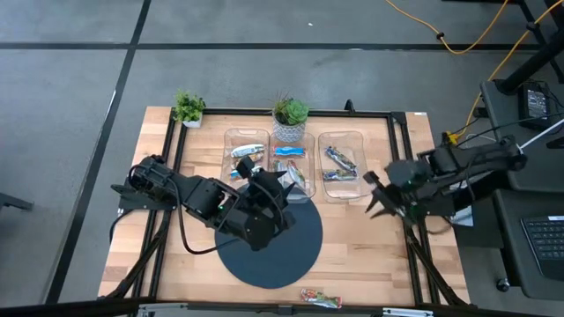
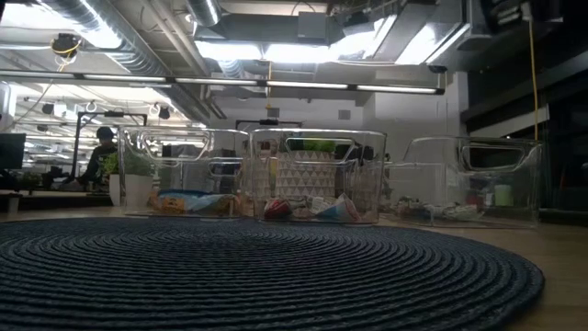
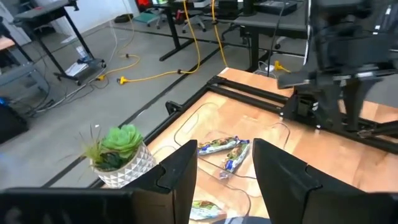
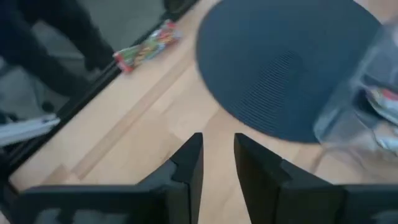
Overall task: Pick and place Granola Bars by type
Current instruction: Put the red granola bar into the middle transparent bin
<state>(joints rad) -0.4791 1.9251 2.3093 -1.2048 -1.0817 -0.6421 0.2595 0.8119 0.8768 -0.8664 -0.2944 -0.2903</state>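
**Sorting nearly finished; one bar left on the surface**

High view: three clear plastic bins in a row at the far side of the wooden surface point(image 1: 176, 255). Left bin point(image 1: 246, 151) holds pale blue-white bars, middle bin point(image 1: 291, 163) mixed bright wrappers, right bin point(image 1: 342, 163) dark blue ones. One multicoloured granola bar point(image 1: 321, 298) lies alone at the near edge, beyond the round mat point(image 1: 269, 251). Judgement: that bar is the last to place. Left end effector point(image 1: 286, 183) sits over the middle bin, fingers apart, nothing between them. Right end effector point(image 1: 381, 201) hangs just beside the right bin, fingers a narrow gap apart, empty.

Low view: mat is dark, ribbed in concentric coils, matte. Bins are glossy, hard-walled, with cut-out handles; crinkled wrappers show through. No arm visible.

Left wrist view: two blunt dark fingers, gap clear. Beyond, dark blue bars point(image 3: 225, 151) in a bin, foil shiny. Potted succulent point(image 3: 118, 149) in a faceted white pot.

Right wrist view: fingers close, not touching. The stray bar's red-green striped wrapper, slim and flat, lies on pale wood grain.
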